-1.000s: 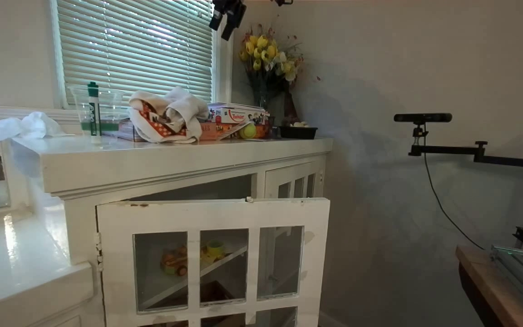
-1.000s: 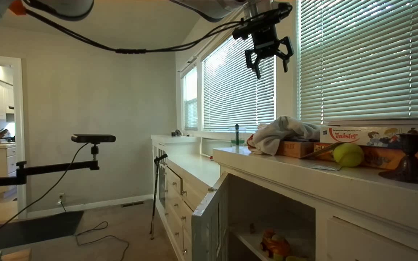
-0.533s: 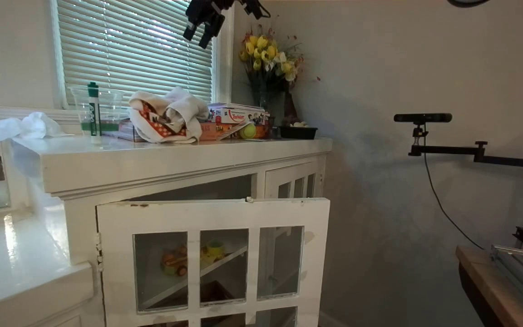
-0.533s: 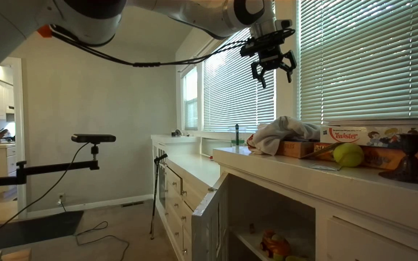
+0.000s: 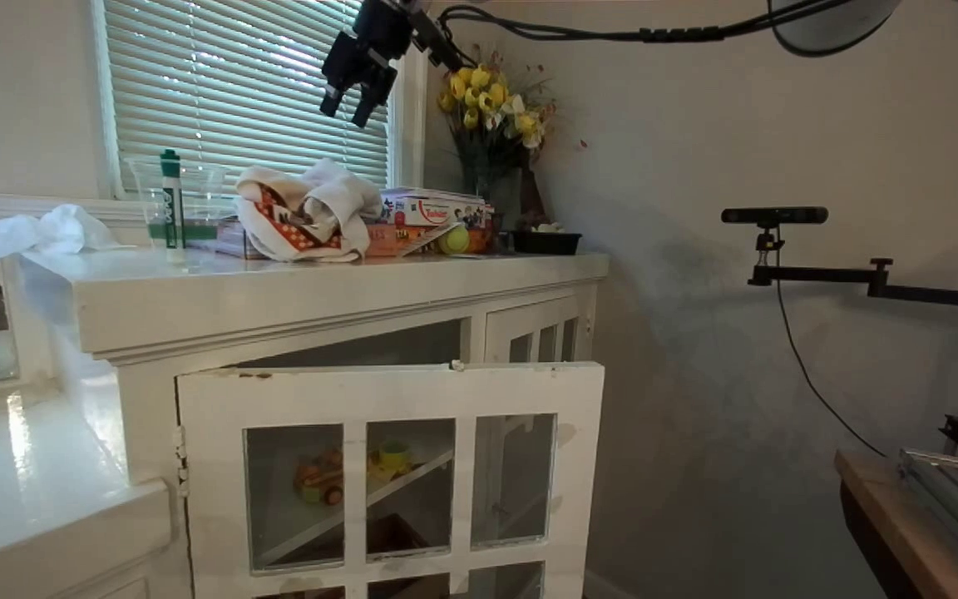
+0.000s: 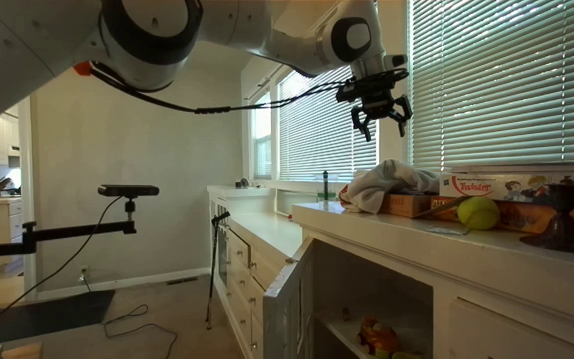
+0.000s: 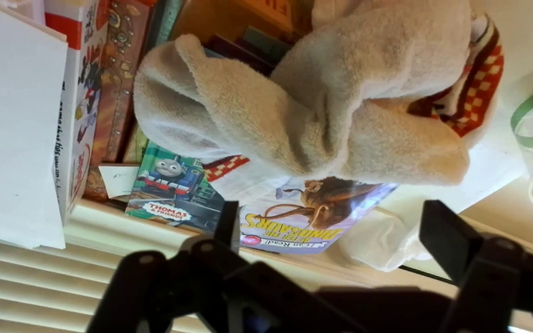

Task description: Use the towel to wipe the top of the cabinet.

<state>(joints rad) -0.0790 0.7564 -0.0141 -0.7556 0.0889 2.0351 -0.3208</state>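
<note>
Black two-fingered gripper (image 6: 385, 136): jaws spread, empty | cream-white, red-checked cloth towel (image 7: 312, 106): crumpled below it, atop white wooden cabinet (image 5: 346, 289)

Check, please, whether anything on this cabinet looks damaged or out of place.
Yes: one cabinet door stands open, and what looks like chipped paint on its top edge shows brown against white. On the cabinet top, the towel lies crumpled, partly covering books, not spread flat.

Your robot's arm (image 6: 237, 22) is pale grey-white and rounded, with black rings (image 6: 152, 50); an orange piece (image 6: 82, 68) sits beside its black cables (image 6: 212, 110). Your end effector (image 6: 385, 134) is black, with angular, jointed fingers (image 7: 449, 240) and round, greyish pin heads (image 7: 206, 248).
</note>
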